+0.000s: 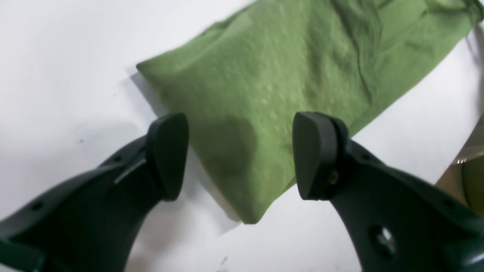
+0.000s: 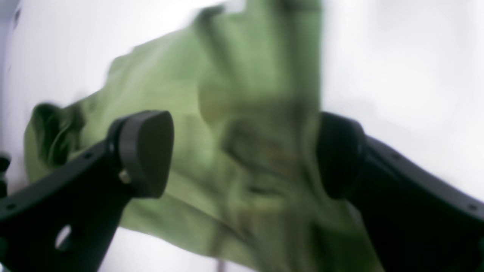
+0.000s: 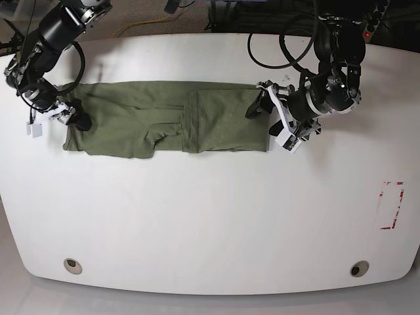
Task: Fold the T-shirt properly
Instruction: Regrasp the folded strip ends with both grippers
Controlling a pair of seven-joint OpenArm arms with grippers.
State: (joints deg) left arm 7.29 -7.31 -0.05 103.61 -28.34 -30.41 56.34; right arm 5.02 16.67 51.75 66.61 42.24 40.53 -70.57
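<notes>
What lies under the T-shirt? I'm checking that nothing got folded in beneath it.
Only the white table shows around the T-shirt. Its folded layers cover whatever might lie beneath, so that cannot be seen.

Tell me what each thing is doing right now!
T-shirt: lying flat on the table, folded into a long strip.
Left gripper: jaws open, hanging over one end of the shirt, holding nothing.
Right gripper: jaws open over the other end, holding nothing.
Table: white, shirt resting on it.

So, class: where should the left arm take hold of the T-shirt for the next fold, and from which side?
Probably the T-shirt's short end edge beside the left end effector, coming in from that end: its corners lie flat and exposed there.
</notes>
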